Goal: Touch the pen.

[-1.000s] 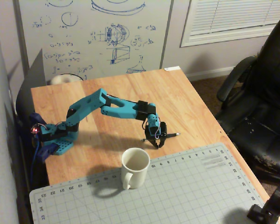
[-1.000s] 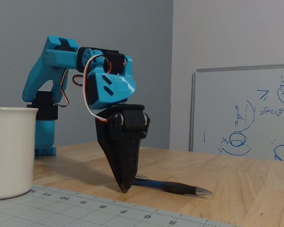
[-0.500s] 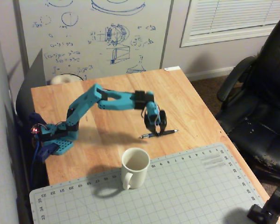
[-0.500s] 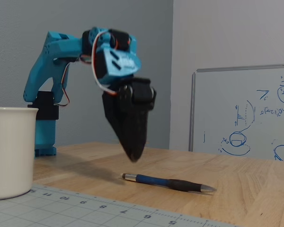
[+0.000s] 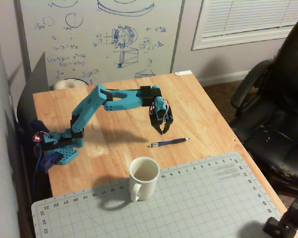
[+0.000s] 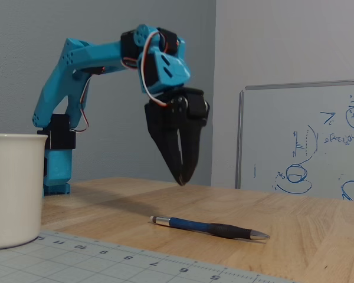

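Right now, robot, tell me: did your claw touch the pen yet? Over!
Gripper shut, hanging above the table, empty. Pen flat on the wood, not touched yet. Nothing between them; white mug off to the side.

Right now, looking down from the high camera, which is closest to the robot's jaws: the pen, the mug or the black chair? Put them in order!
1. The pen, just below the gripper.
2. The mug, further toward the front on the mat.
3. The black chair, off the table at right.
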You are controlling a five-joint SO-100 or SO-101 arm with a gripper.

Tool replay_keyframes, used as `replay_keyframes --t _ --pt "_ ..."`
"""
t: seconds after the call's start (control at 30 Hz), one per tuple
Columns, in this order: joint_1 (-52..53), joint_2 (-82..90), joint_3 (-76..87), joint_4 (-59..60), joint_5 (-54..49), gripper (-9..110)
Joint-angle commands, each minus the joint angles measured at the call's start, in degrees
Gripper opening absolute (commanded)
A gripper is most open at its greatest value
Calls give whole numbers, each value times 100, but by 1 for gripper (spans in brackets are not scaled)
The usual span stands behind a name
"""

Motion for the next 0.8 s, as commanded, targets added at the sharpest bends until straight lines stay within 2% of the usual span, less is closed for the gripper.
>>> replay_keyframes --t 0.0,0.77 --pt "167 44 -492 18 -26 1" --pt "62 -334 -475 18 -18 1"
